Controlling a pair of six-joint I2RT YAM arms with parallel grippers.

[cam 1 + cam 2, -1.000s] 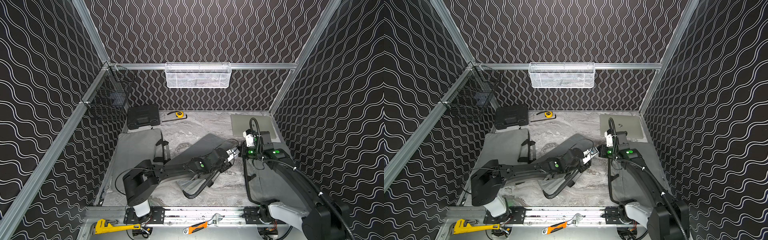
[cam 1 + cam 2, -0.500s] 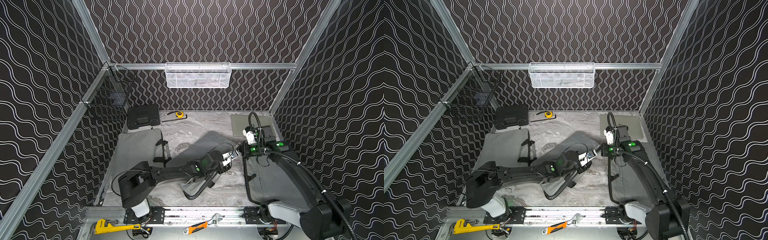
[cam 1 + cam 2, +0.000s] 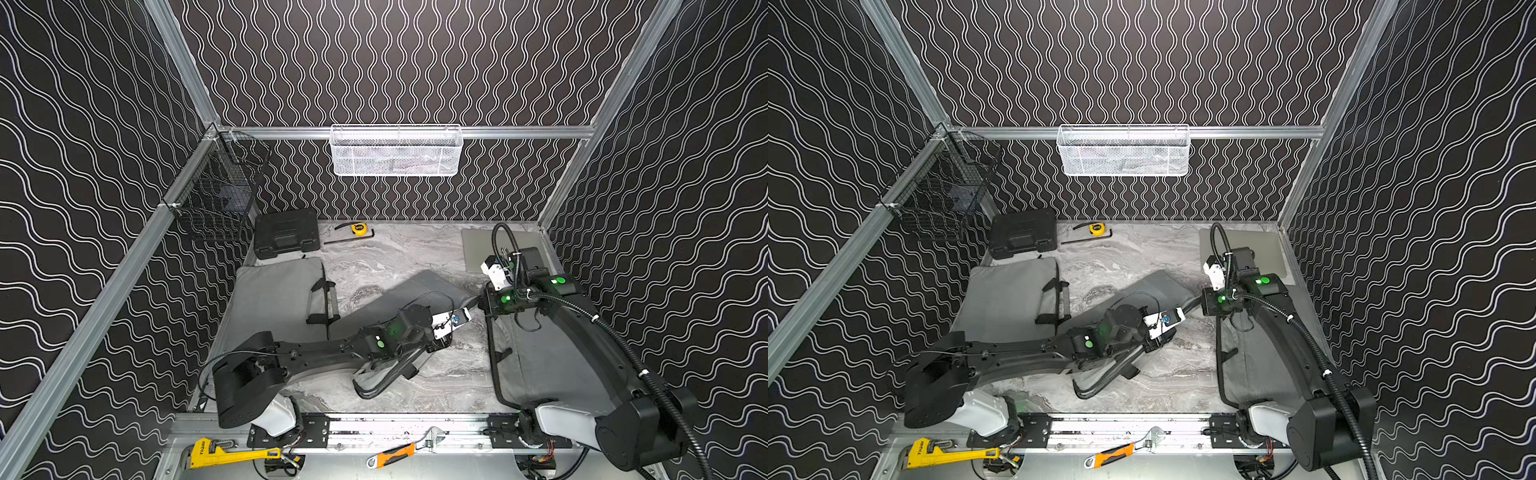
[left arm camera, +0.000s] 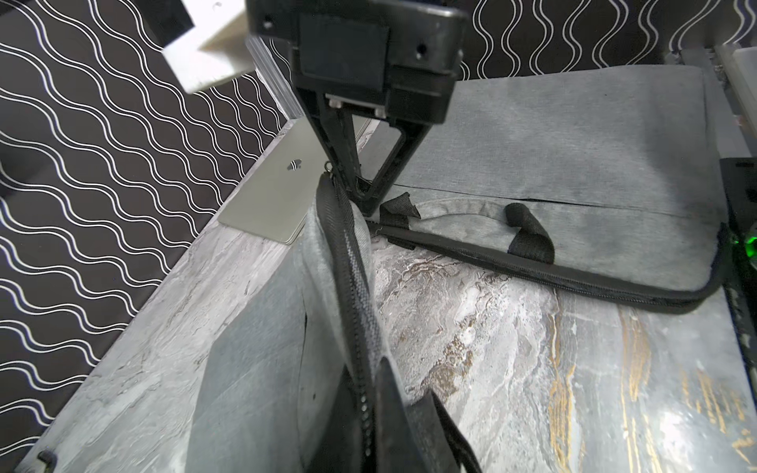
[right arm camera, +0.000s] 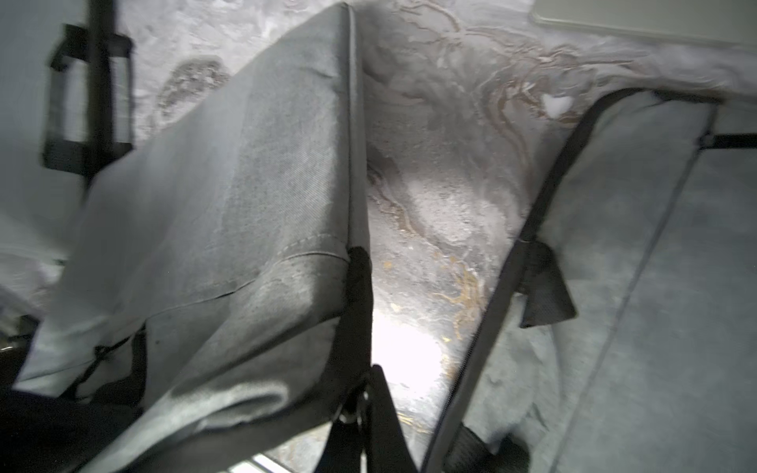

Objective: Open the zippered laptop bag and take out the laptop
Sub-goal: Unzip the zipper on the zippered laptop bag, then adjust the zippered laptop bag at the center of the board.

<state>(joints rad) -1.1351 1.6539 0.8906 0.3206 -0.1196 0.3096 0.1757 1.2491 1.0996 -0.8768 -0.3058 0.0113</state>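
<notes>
Laptop bag (image 3: 409, 291) is in the middle of the worktop (image 3: 386, 257), hoisted up on a slant between the two arms. It's not lying flat like the second grey bag (image 3: 274, 299) off to the left or the third grey bag (image 3: 552, 357) under the right arm.

Right claw (image 4: 362, 196) is pinched tight on the bag's far corner, right by the little metal zipper pull (image 4: 328, 167). Left claw (image 4: 377, 393) is clamped narrow on the zipper (image 4: 348, 254) edge at the near end. So I'd call this the unzipping step, though I can't tell how much of the zip is undone.

Next move probably wants one claw anchoring the fabric while the other runs the slider along the track without twisting it.

There's a silver laptop (image 3: 478, 249) lying flat in the far right corner. Whether there's one inside this bag, no idea.
</notes>
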